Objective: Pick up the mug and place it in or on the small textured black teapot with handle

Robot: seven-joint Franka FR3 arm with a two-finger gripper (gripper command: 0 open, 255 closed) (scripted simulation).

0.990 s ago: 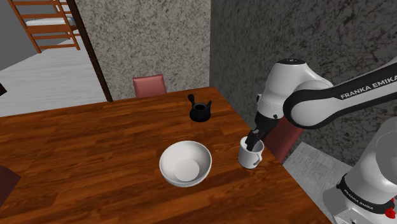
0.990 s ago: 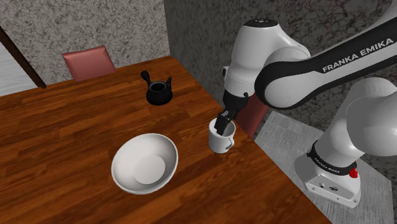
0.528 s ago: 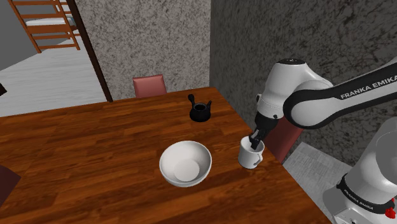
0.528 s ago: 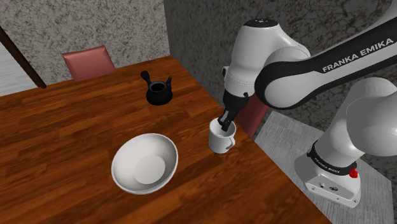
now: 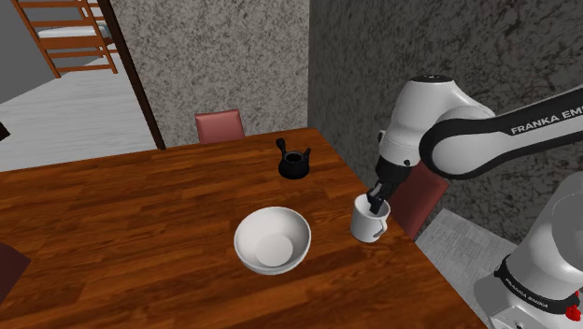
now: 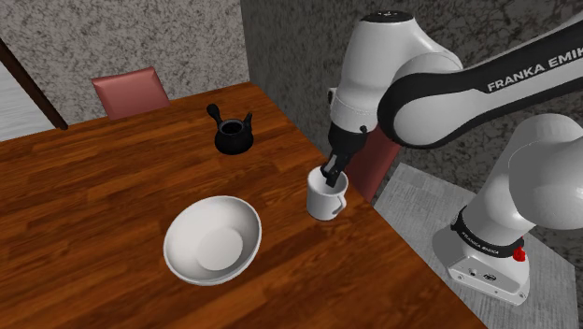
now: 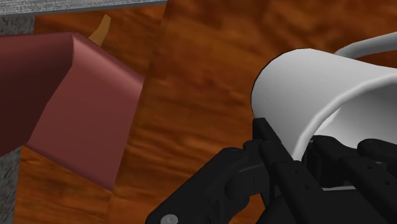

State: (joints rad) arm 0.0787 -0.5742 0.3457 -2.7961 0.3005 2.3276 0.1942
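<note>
White mug [image 5: 368,224] [image 6: 325,200] [image 7: 305,89]: upright at right edge of wood counter [image 5: 121,215] in shoulder view; can't tell if base touches counter. Tool [image 5: 376,198] [image 6: 331,173] [image 7: 299,156] clamped on mug's rim wall, one finger inside, one outside. White bowl [image 5: 272,240] [image 6: 213,239] near mug's left, apart. Black teapot [image 5: 292,164] [image 6: 233,138] farther back, well apart from mug. Red chair [image 5: 219,125] at far side.

Room: glossy brown wood table [image 5: 112,224], one red chair [image 5: 219,125] at its far edge, second red chair [image 5: 425,192] at the table's right side in shoulder view. Rough grey speckled walls [image 5: 234,56]. Pale floor [image 5: 65,107] beyond, with a wooden ladder-like frame [image 5: 65,37].
</note>
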